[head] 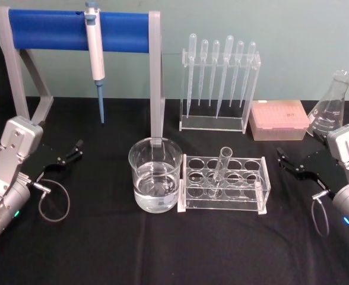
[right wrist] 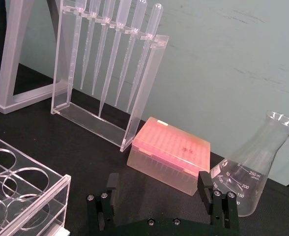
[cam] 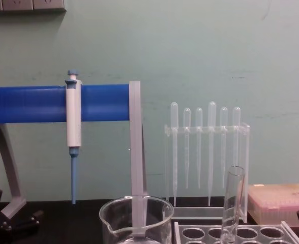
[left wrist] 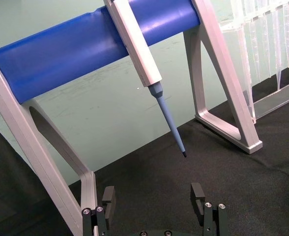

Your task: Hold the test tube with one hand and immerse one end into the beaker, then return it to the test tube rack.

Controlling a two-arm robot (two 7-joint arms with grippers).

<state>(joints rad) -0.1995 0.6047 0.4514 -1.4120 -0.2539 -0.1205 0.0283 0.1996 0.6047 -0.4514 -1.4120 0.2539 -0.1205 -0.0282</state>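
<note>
— Right gripper (right wrist: 158, 181), jaws apart and empty, waits off to the right of the test tube rack (head: 263, 178). Left gripper (left wrist: 153, 194), also spread, sits parked far left.
— And the test tube (head: 222, 172)?
— Leaning in a middle hole of the rack, just beside the part-filled beaker (head: 140, 178); which row is hard to tell.
— Best approach?
— Likely the right arm, being nearer: pinch the glass below its rim, above the rack top, and lift along the lean before crossing to the beaker.

There's one test tube (head: 224, 163), one beaker (head: 139, 178), one tube rack (head: 261, 196). Count six pipettes (head: 229, 65) in their stand (head: 213, 124), plus one pipettor (head: 95, 50), one flask (head: 332, 110), one pink box (head: 279, 120).
</note>
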